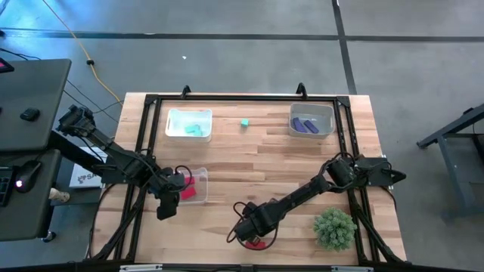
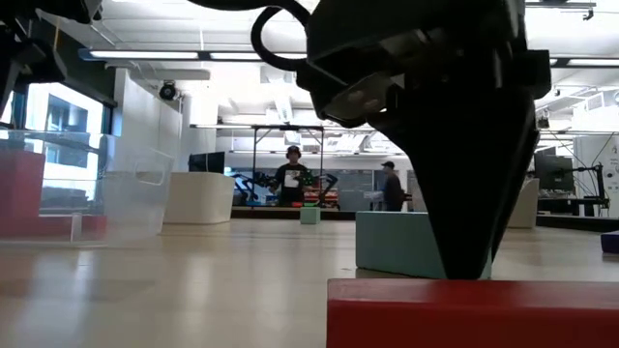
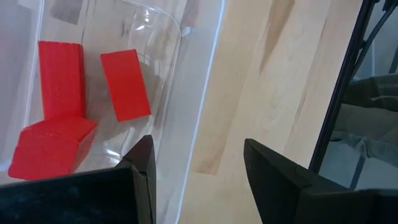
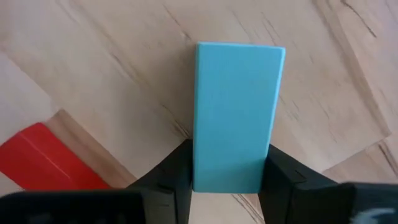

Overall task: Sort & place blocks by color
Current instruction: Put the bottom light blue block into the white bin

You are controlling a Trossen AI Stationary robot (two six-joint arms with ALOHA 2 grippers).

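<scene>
Right gripper (image 4: 227, 177) clamps one end of the teal block (image 4: 236, 115) at the near edge of the bench (image 1: 257, 162); block's long axis runs straight ahead of the gripper; left gripper (image 3: 199, 174) released by red tray (image 3: 186, 74)

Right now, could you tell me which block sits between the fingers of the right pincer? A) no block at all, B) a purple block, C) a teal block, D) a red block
C: in the right wrist view the right pincer has its two dark fingers pressed against both sides of a teal block on the wooden table, while a red block lies off to the side, untouched.
</scene>
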